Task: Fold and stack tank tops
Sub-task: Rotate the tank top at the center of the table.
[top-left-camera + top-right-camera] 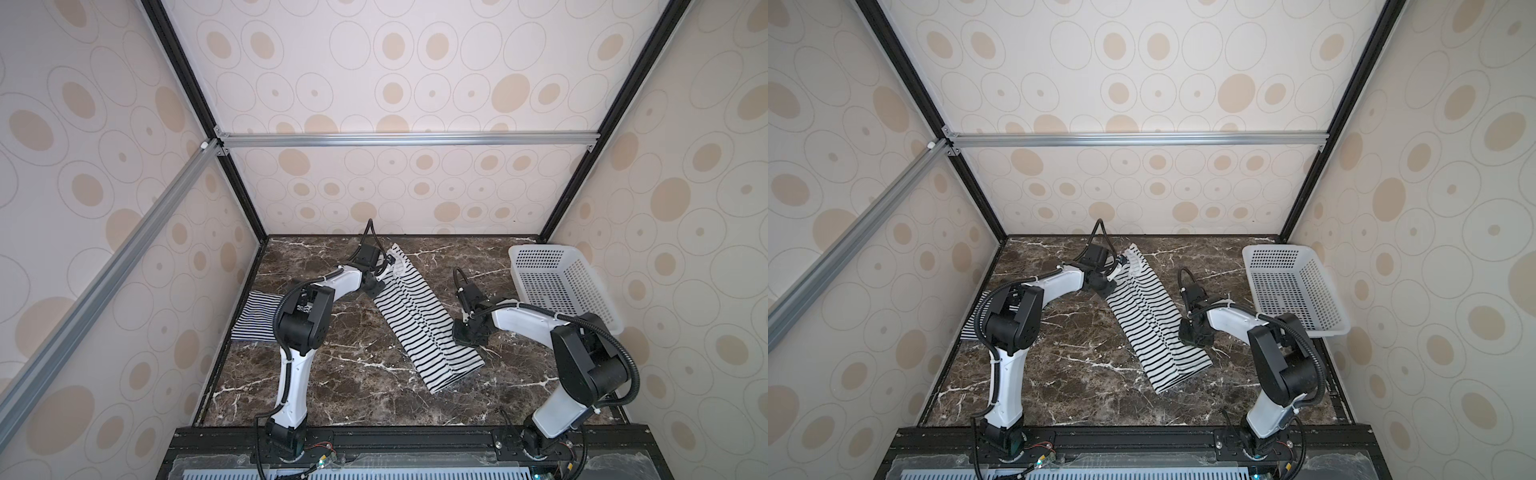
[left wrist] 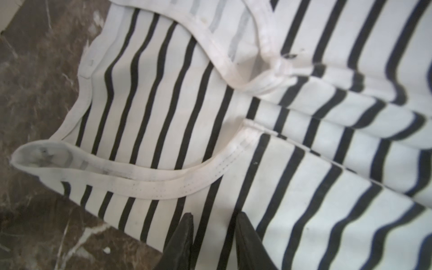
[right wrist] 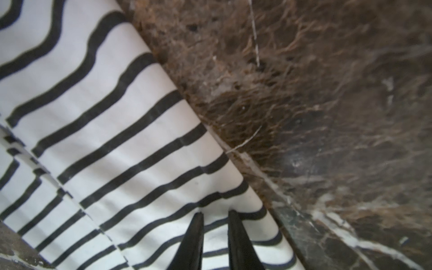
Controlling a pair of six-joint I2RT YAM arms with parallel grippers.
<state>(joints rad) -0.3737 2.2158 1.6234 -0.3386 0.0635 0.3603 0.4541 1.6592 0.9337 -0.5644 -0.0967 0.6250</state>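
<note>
Left arm (image 1: 336, 282): base at 7 o'clock, elbow raised, forearm reaching toward 2 o'clock.
Left gripper (image 1: 376, 292): at 11 o'clock from centre, pointing down; fingers (image 2: 184, 233) a narrow gap apart.
Right arm (image 1: 523, 320): base at 5 o'clock, elbow raised, forearm reaching toward 9 o'clock.
Right gripper (image 1: 462, 337): at 3 o'clock from centre, pointing down; fingers (image 3: 196, 233) narrowly parted.

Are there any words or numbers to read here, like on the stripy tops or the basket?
No readable text anywhere.
Wide-striped tank top: only stripes and plain white trim.
Fine-striped tank top: only stripes.
Basket: only holes.
Black-and-white patch on the left arm: too small to read.
</note>
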